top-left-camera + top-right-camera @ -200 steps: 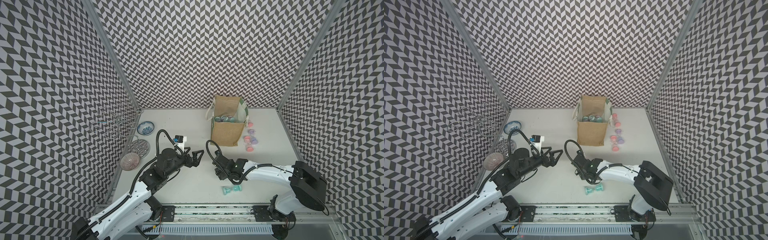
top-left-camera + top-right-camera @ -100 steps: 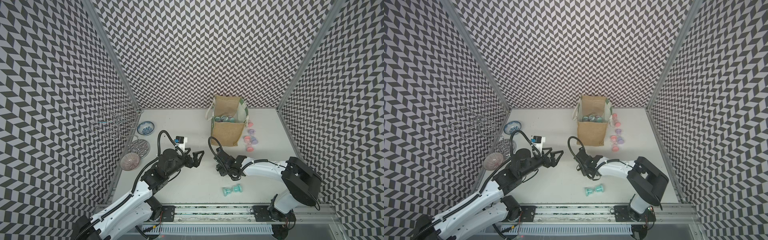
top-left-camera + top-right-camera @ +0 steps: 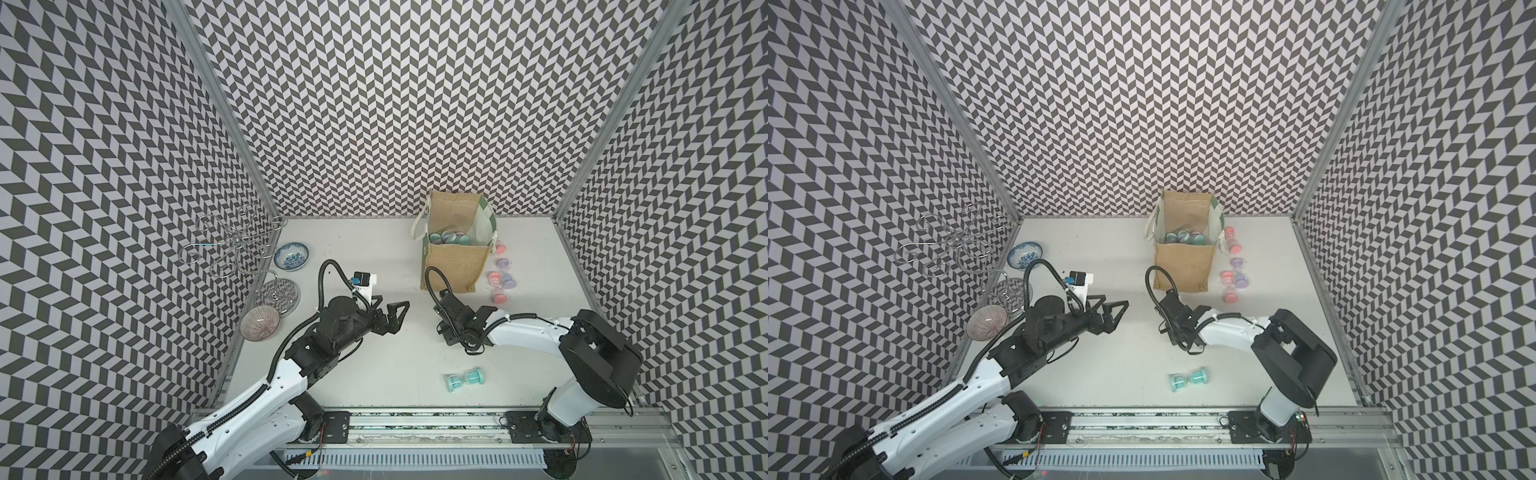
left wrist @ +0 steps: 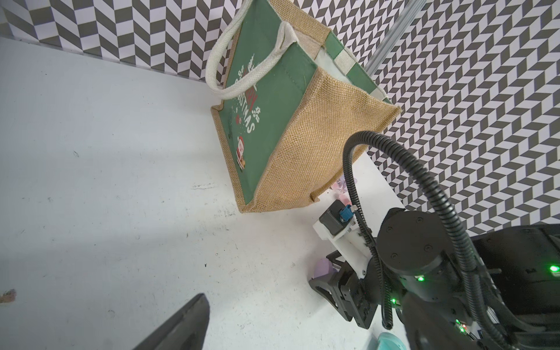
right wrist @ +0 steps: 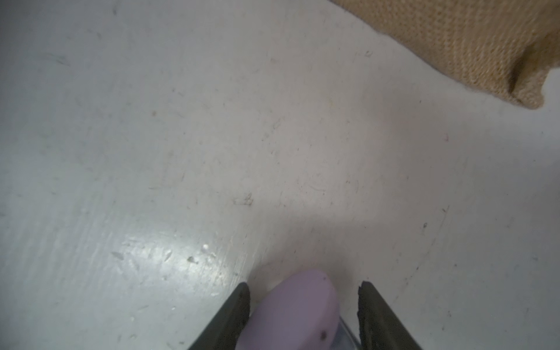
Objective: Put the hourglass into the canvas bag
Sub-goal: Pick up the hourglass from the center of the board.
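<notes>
1. The white table [image 3: 374, 249] carries everything.
2. The canvas bag [image 3: 455, 266] stands upright at the table's far side with its mouth open. Several hourglasses [image 3: 446, 238] lie inside.
3. The left gripper [image 3: 392, 318] hovers over the table's middle, jaws spread wide, holding nothing.
4. The right gripper [image 5: 303, 291] sits low in front of the bag, straddling a lilac hourglass [image 5: 297, 309]. One finger meets its cap and a gap shows at the other, so I cannot tell whether it grips.
5. A teal hourglass [image 3: 464, 379] lies on its side near the front edge, well apart from both grippers.
</notes>
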### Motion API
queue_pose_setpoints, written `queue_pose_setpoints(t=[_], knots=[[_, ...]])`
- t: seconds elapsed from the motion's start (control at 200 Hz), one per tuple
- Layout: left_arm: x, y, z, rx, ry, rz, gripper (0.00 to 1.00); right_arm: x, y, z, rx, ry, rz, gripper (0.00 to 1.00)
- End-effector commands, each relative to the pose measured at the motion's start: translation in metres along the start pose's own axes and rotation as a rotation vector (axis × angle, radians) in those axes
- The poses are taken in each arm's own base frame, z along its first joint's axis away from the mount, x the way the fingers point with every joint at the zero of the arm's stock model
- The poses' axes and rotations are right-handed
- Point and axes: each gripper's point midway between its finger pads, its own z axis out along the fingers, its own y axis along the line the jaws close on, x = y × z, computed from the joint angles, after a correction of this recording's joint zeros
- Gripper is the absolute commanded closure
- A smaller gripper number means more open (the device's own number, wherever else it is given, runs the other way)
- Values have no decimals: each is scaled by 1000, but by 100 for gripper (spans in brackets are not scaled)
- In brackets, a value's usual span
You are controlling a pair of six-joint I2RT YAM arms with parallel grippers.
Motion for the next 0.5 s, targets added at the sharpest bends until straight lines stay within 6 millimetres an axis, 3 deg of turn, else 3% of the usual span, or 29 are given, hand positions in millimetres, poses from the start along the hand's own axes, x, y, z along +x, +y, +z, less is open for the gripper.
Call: queue_pose_setpoints(t=[0.0, 0.496], knots=[[-12, -5, -1, 18, -42, 0, 1, -3, 0, 6, -9, -21, 20, 50], [-21, -14, -2, 60, -72, -4, 1, -22, 2, -4, -84, -81, 96, 62]])
